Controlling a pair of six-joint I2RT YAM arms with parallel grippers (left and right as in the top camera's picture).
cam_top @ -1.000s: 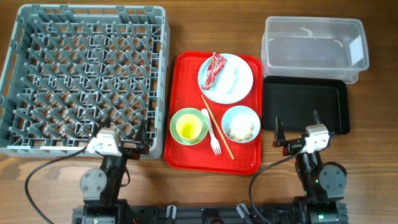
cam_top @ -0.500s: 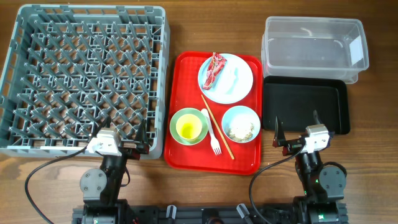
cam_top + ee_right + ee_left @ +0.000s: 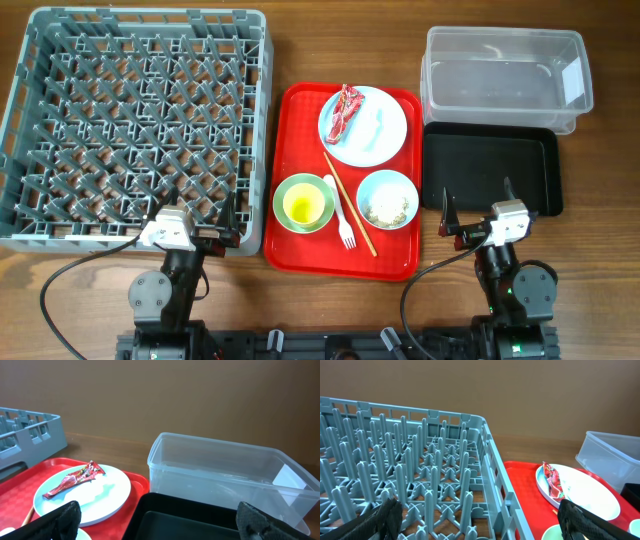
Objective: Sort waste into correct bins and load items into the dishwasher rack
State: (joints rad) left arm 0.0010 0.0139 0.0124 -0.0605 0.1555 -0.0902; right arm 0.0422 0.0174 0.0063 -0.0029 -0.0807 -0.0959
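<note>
The grey-blue dishwasher rack [image 3: 20, 110] fills the left of the table with nothing in it. A pale plate [image 3: 352, 148] carries a red wrapper [image 3: 344, 112] and a white tissue [image 3: 378, 120]. The green bowl [image 3: 288, 190] has a yellow cup [image 3: 304, 207] in it. Rice-like crumbs lie in the pale blue bowl [image 3: 387, 199]. The fork [image 3: 343, 218] and chopsticks [image 3: 352, 210] lie between the bowls. The clear tub [image 3: 505, 75] and black tray [image 3: 490, 170] stand on the right. My left gripper [image 3: 190, 212] is open at the rack's near wall. My right gripper [image 3: 478, 203] is open at the black tray's near edge.
All the dishes rest on a red serving tray [image 3: 330, 255] between the rack and the bins. In the left wrist view the rack's pegs [image 3: 420, 460] stand close ahead. In the right wrist view the clear tub [image 3: 225, 470] rises behind the black tray [image 3: 190, 515].
</note>
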